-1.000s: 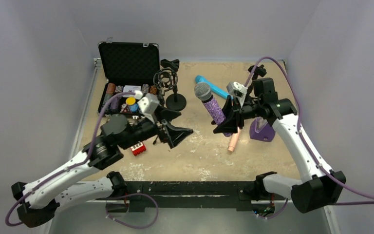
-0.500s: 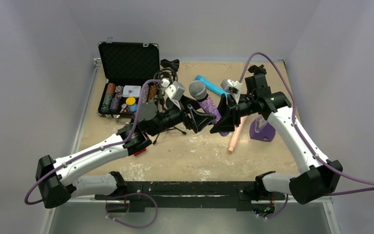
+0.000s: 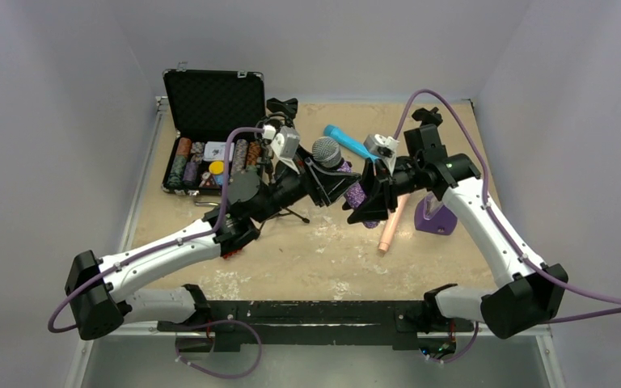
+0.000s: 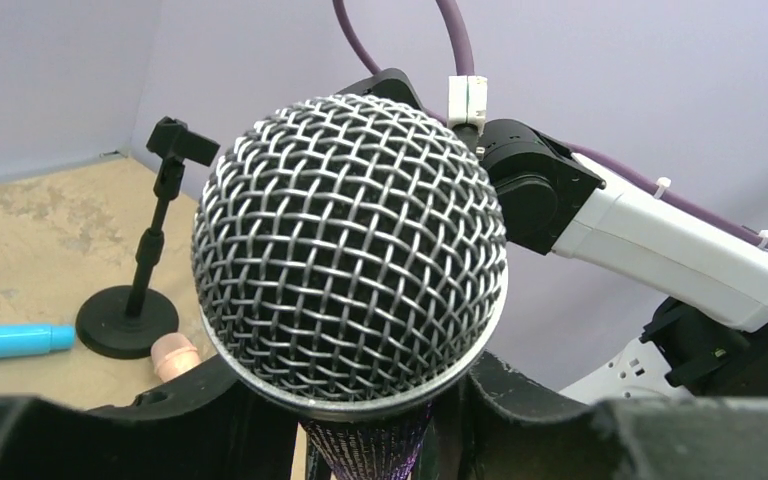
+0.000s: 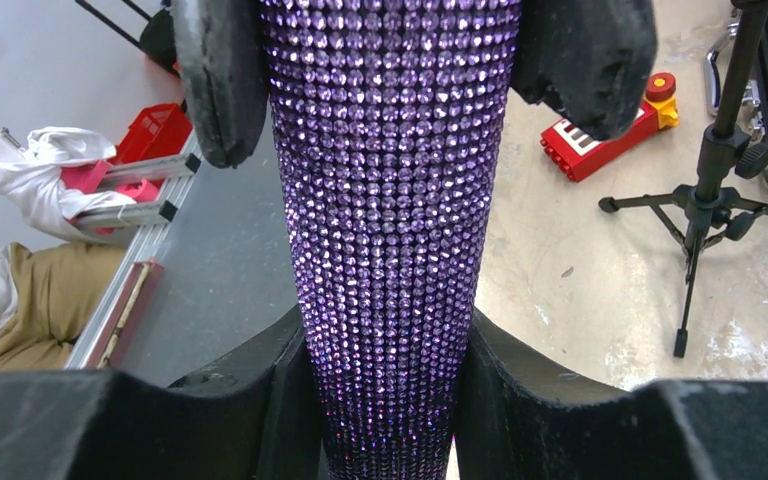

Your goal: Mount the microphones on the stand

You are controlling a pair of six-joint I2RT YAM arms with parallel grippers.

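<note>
The sandy counter (image 3: 315,250) carries an open black case (image 3: 214,101) at its far left, well behind and to the left of the left tool (image 3: 346,181). The case holds rows of chips and a white card whose print is too small to read.

Between the two tools, lifted off the counter, hangs the purple microphone (image 3: 327,152). Its long axis runs on a slant, with the silver mesh head up and toward the far left and the glittery tail down toward the right tool (image 3: 369,204). The left tool is pinched on the handle just under the head; the right tool is clamped on the lower, narrower part of the body.

The blue microphone (image 3: 348,141) lies flat just beyond both tools. The pink microphone (image 3: 390,226) lies just beneath and to the right of the right tool, near a purple holder (image 3: 435,218). A round-based black stand (image 4: 150,250) rises beyond the left tool. Below the left tool stands a black tripod (image 5: 705,170), with a red toy block (image 5: 610,135) near it.
</note>
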